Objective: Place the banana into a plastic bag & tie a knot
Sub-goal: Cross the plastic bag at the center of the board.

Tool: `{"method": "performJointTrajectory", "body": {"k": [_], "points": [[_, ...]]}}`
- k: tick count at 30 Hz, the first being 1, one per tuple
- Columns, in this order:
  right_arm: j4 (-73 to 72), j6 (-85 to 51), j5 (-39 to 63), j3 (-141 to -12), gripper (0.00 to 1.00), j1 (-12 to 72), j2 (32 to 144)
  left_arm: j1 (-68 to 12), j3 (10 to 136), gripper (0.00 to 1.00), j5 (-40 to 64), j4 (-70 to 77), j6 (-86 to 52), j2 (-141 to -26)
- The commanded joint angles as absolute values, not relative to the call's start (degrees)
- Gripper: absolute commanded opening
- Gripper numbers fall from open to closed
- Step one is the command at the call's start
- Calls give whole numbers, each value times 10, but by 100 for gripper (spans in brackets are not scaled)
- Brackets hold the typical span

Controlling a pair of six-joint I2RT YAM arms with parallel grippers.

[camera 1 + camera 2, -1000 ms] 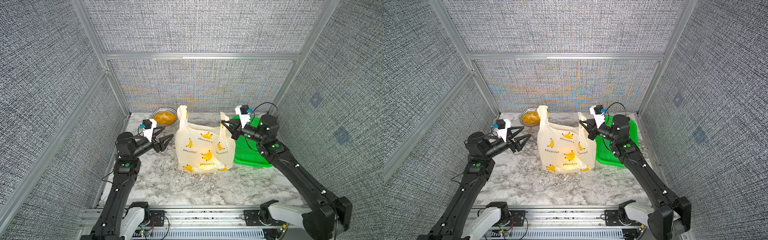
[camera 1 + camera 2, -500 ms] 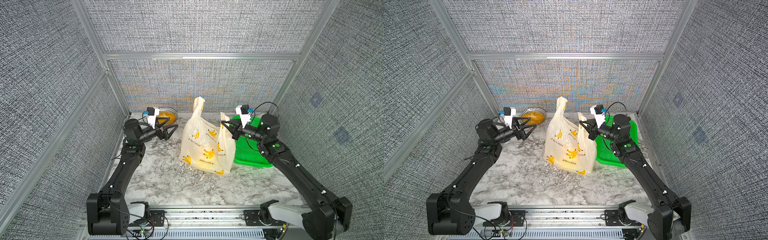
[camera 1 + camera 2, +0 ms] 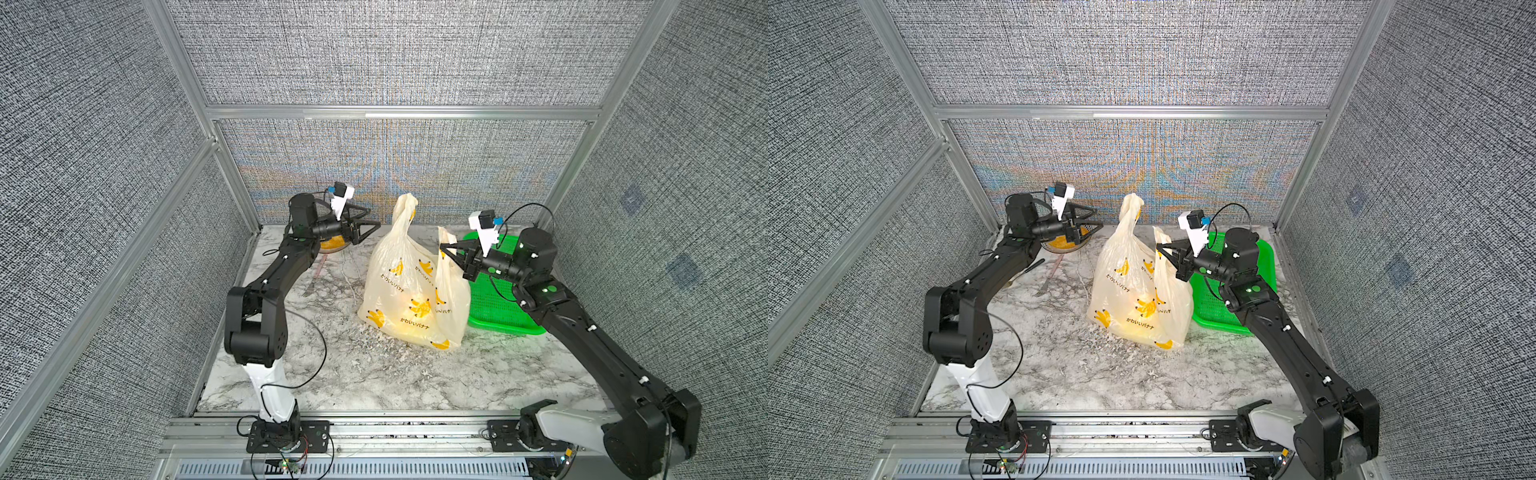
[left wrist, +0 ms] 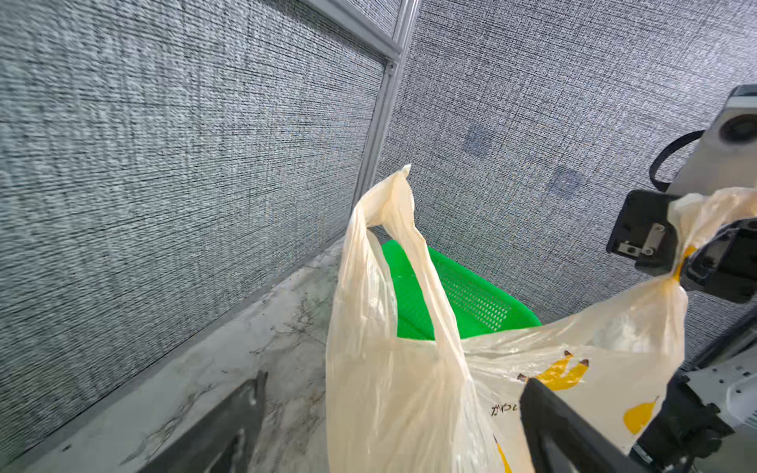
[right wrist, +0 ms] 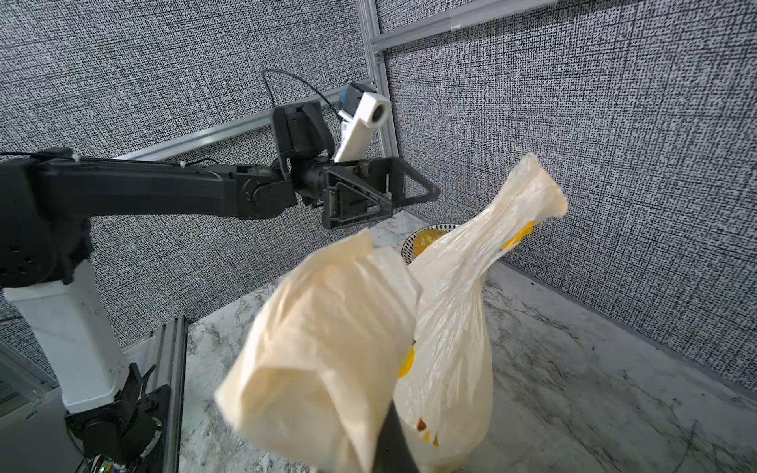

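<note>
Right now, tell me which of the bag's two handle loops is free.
The taller handle loop, standing up nearer the open left gripper, untouched. The shorter handle loop is pinched in the shut right gripper.

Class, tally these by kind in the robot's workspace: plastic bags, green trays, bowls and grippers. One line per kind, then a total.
plastic bag: 1
green tray: 1
bowl: 1
grippers: 2 (left gripper, right gripper)
Total: 5

The plastic bag [image 3: 415, 299] is cream, printed with yellow bananas and dark lettering. Green basket [image 3: 490, 316], worktop [image 3: 415, 382] white veined grey.
</note>
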State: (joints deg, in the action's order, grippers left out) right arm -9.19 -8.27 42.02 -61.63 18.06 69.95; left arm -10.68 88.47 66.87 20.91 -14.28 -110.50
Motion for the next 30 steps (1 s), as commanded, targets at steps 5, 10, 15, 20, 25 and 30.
{"method": "performJointTrajectory", "body": {"k": [5, 10, 15, 20, 25, 30], "points": [[-74, -79, 423, -636, 0, 181, 706, -169, 949, 99, 741, 175, -121, -1161], [-67, -73, 423, -638, 0, 181, 702, -183, 1040, 99, 697, 51, -60, -1231], [-57, -67, 417, -638, 0, 180, 700, -184, 1026, 99, 650, 71, -56, -1229], [-56, -65, 425, -635, 0, 180, 698, -182, 1032, 100, 662, 115, -86, -1232], [-56, -64, 426, -635, 0, 179, 698, -198, 1071, 99, 731, 244, -215, -1268], [-57, -63, 426, -634, 0, 179, 699, -215, 1080, 95, 737, 203, -183, -1277]]}}
